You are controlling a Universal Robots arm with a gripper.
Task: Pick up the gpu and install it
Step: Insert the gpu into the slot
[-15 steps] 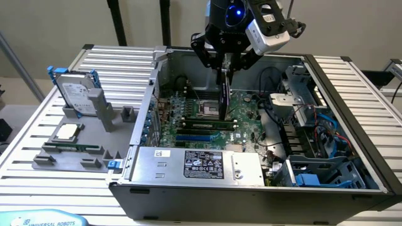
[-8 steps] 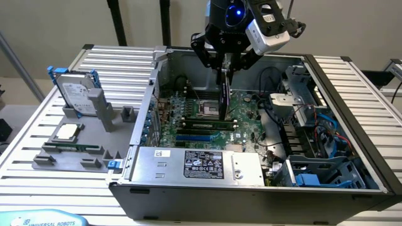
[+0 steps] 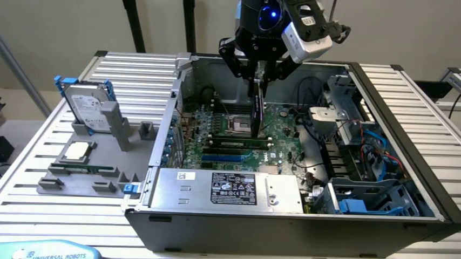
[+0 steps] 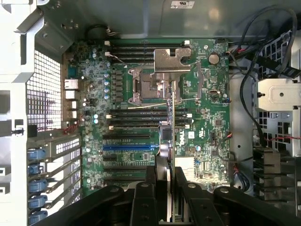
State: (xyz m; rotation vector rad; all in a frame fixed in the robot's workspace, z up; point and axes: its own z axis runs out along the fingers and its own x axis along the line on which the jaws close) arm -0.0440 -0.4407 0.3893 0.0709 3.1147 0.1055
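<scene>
My gripper (image 3: pixel 258 75) hangs above the open computer case (image 3: pixel 165 116), shut on the gpu (image 3: pixel 256 110). The card hangs edge-on and upright, its lower end just over the green motherboard (image 3: pixel 216 121). In the wrist view the gpu (image 4: pixel 171 122) is a thin green and black edge running across the board, and its silver bracket (image 4: pixel 172 60) sits at the far end near the empty processor socket (image 4: pixel 146 84). My two black fingers (image 4: pixel 146 197) clamp the card from both sides. The card hangs above the row of slots, beside the blue slot (image 4: pixel 127 147).
On the exterior view's left a grey fixture (image 3: pixel 86 181) holds a silver hard drive in a blue frame (image 3: pixel 90 110) and a small square processor chip (image 3: pixel 78 151). Inside the case are the power supply (image 3: pixel 230 189), cables (image 3: pixel 360 145) and a blue drive cage (image 3: pixel 360 202).
</scene>
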